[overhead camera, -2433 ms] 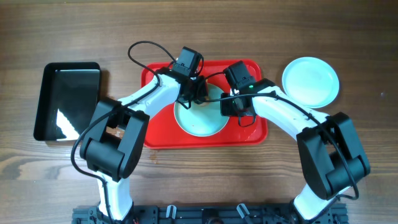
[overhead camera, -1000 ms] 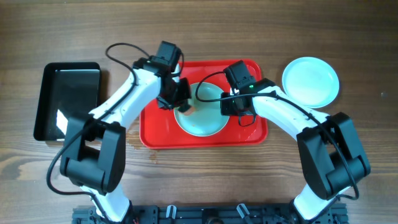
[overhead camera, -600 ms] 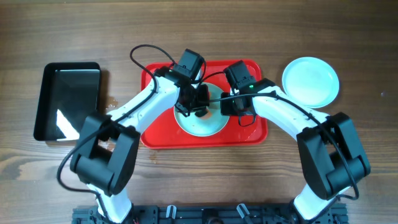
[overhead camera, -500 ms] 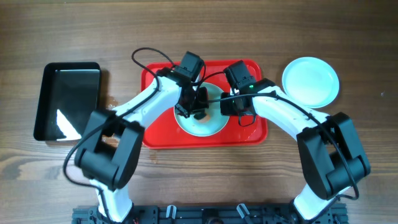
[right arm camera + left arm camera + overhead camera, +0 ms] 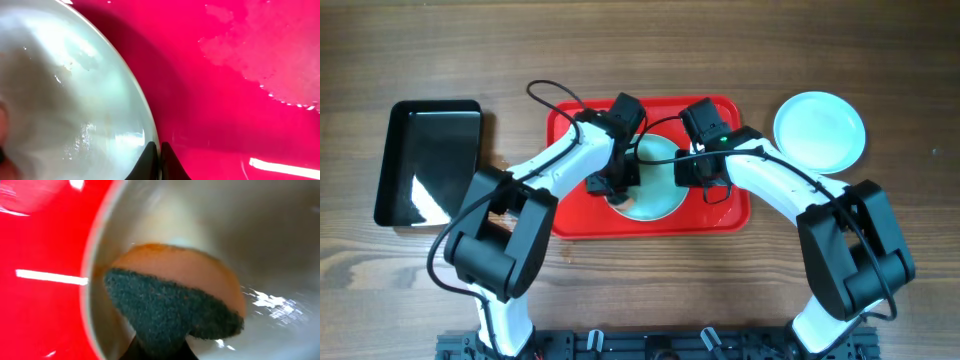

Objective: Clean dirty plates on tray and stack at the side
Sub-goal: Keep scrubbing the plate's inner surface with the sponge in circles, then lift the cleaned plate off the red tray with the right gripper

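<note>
A pale aqua plate [image 5: 658, 196] lies in the red tray [image 5: 570, 215]. My left gripper [image 5: 617, 180] is shut on a sponge with a dark green scouring face and an orange body [image 5: 170, 310], pressed onto the left part of the plate [image 5: 280, 240] close to its rim. The left gripper [image 5: 160, 353] shows only as dark finger bases under the sponge. My right gripper [image 5: 688, 172] is shut on the plate's right rim; in the right wrist view the gripper [image 5: 160, 156] pinches the edge of the plate [image 5: 60, 100] above the tray floor [image 5: 240, 75]. A second plate [image 5: 820, 130] sits on the table to the right of the tray.
A glossy black tray [image 5: 428, 160] lies on the wooden table at the left. Wet patches glisten on the red tray floor [image 5: 270, 45]. Both arms reach over the tray, their cables looping over its far edge.
My left gripper has swept the sponge back and forth over the plate and now sits lower and further left on it. The right gripper and both plates have stayed put.
</note>
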`<state>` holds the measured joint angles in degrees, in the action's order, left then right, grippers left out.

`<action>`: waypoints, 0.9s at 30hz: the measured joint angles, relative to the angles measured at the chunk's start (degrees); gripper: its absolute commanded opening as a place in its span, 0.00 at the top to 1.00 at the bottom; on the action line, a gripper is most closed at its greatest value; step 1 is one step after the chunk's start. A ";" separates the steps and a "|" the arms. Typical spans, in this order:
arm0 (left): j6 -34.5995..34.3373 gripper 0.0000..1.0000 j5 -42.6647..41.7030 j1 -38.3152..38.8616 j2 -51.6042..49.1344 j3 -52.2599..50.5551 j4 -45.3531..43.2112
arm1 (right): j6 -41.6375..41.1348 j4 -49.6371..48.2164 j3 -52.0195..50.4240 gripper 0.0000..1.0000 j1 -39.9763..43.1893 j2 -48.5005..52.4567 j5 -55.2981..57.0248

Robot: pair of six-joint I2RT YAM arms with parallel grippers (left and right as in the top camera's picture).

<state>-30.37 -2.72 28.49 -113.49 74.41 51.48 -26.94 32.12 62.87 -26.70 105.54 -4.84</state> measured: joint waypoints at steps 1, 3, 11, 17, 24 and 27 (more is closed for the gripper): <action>0.00 0.96 1.03 -0.15 0.02 0.07 0.20 | -0.02 0.00 0.00 0.96 -0.15 0.00 -0.20; 0.00 0.96 3.91 -0.48 0.09 0.09 0.39 | -0.11 -0.24 0.00 0.96 -0.52 0.00 -0.96; 1.64 0.96 11.98 -1.53 0.11 -0.24 -10.93 | -0.94 -1.07 0.02 0.96 -0.59 0.00 -1.29; 3.50 0.96 14.64 -1.55 0.09 -0.66 -21.00 | -1.31 -1.11 0.28 0.96 -0.48 0.00 -1.07; 3.74 0.96 22.58 -1.95 0.74 -0.15 -22.88 | -1.29 -0.15 0.66 0.96 -0.26 0.00 -0.17; 3.76 0.96 25.57 -2.82 2.80 -0.15 -22.18 | -1.22 0.42 0.63 0.96 -0.02 0.00 0.42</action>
<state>-26.61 22.85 25.67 -110.69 74.26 29.30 -28.16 32.53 63.51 -26.72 105.54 -4.43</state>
